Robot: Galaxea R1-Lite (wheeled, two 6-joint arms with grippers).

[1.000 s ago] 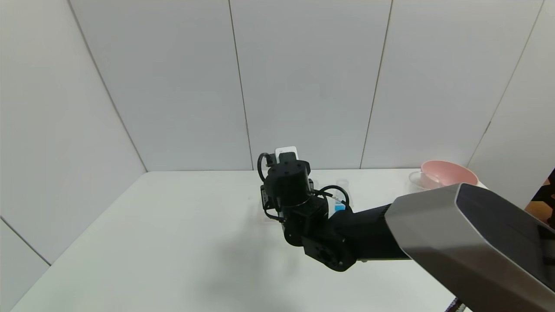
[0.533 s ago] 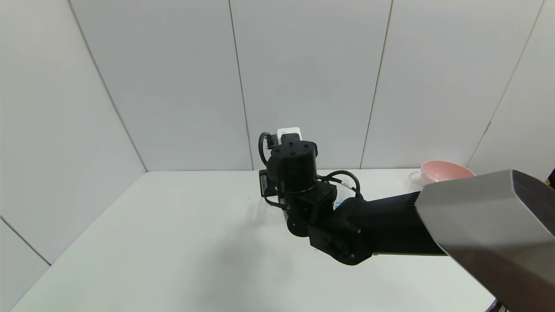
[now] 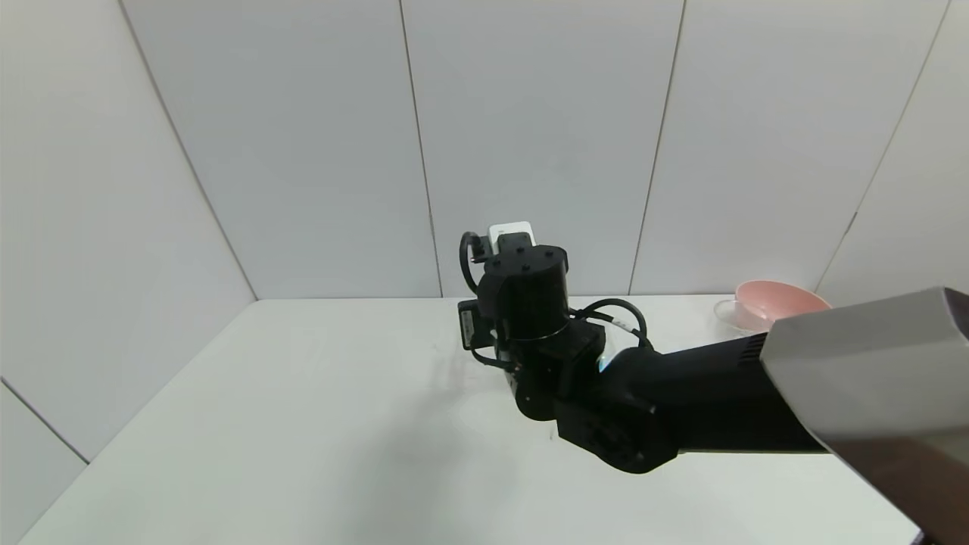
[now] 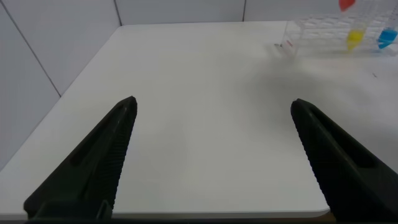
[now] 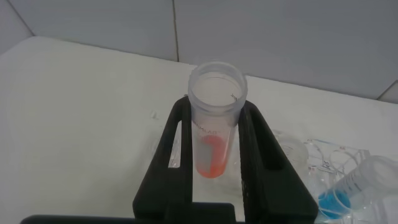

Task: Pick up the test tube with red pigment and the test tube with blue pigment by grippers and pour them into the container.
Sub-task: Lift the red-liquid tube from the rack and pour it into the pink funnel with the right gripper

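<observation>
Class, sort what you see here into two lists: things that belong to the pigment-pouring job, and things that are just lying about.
Belongs to the job:
- red pigment test tube, clamped in the right gripper
- blue pigment test tube, beside it
- left gripper, open above the table
- clear tube rack

Just lying about:
- pink bowl, far right of the table
- yellow pigment tube

Right arm (image 3: 681, 409): matte black jointed housings, round cap with small screws, grey angular shell near the shoulder. Black cables (image 3: 617, 310) loop beside a small white block (image 3: 511, 229). Left gripper (image 4: 211, 155): long black fingers (image 4: 93, 162), ribbed inner faces.
</observation>
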